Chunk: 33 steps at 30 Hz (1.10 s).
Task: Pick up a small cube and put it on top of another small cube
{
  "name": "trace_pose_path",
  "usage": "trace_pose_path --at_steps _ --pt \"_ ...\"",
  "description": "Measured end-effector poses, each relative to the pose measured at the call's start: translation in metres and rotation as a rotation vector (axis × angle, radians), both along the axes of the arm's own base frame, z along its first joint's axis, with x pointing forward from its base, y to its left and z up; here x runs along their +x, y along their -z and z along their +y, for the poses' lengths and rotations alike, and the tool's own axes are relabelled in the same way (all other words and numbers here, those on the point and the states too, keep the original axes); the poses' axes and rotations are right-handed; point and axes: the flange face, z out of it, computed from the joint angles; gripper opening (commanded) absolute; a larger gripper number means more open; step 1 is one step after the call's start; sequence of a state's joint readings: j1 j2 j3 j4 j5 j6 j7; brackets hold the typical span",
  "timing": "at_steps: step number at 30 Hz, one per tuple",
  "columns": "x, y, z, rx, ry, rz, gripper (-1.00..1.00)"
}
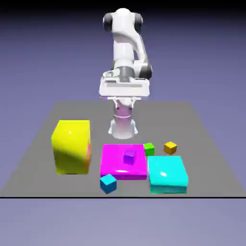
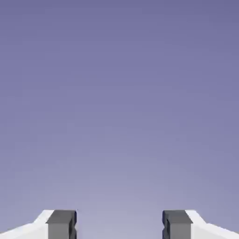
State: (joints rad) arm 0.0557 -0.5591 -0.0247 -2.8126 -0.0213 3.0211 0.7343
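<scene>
Readable text: none in either view.
Green cube (image 1: 149, 149): plain faces, no letters or numbers.
Orange cube (image 1: 170, 147): unmarked.
Purple cube (image 1: 129, 157): unmarked.
Teal cube (image 1: 108, 183): unmarked.
Yellow block (image 1: 71, 146): only a shine on it, no label.
Magenta slab (image 1: 115, 166): blank.
Cyan block (image 1: 166, 174): blank.
Arm (image 1: 126, 48): white shell, no brand readable.
Hand view: bare backdrop, no signs.

Rendered simulation — flat grey table (image 1: 57, 115), blank violet backdrop (image 1: 216, 48), glossy blocks.
</scene>
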Motion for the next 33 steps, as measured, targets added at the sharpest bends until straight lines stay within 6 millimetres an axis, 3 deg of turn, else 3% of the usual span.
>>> trace_pose_path --at_steps 7,14,24,33 --pt "-0.005 0.047 0.052 -0.072 -0.24 0.165 0.0" --pt "-0.024 0.094 0.102 -0.178 -0.483 0.321 0.0" --pt "-0.069 0.16 0.159 -0.389 -0.824 0.519 0.0" --pt "-0.12 0.212 0.189 -0.638 -1.113 0.665 0.0"
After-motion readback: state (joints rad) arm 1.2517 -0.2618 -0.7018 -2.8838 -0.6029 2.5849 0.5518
